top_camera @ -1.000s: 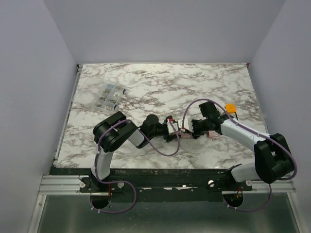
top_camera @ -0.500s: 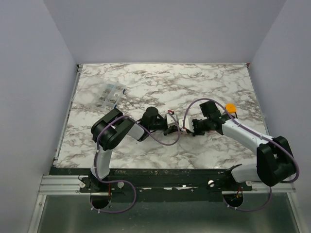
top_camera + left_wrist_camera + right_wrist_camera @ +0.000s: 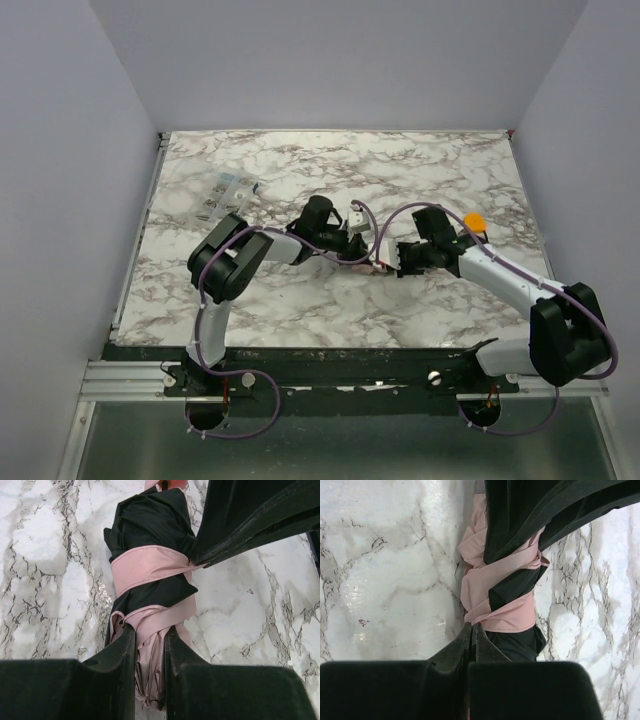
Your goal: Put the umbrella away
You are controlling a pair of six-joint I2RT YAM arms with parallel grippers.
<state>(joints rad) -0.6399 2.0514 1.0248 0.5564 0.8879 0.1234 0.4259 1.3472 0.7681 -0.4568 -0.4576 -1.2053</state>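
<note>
Top view: shows the marble surface [image 3: 420, 165] with both arms reaching to its middle, the left from 7 o'clock and the right from 5 o'clock. Places the umbrella [image 3: 150, 535] there, flat on the marble between the two wrists and largely hidden from above.

Left wrist view: presents it as a folded bundle of black and pale pink fabric running from 6 to 12 o'clock, bound crosswise by the pink strap [image 3: 145, 567]. Shows the left pincer [image 3: 148, 662] clamped narrow on the pink fabric at the 6 o'clock end, one finger pressed against each side. Shows the strap pulled to a point toward 3 o'clock, under the dark finger of the other arm.

Right wrist view: shows the right pincer [image 3: 471, 636] closed tight, its tips together at the strap's edge and pinching it.

Top view also marks a small orange object [image 3: 474, 221] at 2 o'clock from the bundle, just beyond the right wrist, and a clear packet [image 3: 226, 197] well apart at 10 o'clock.
</note>
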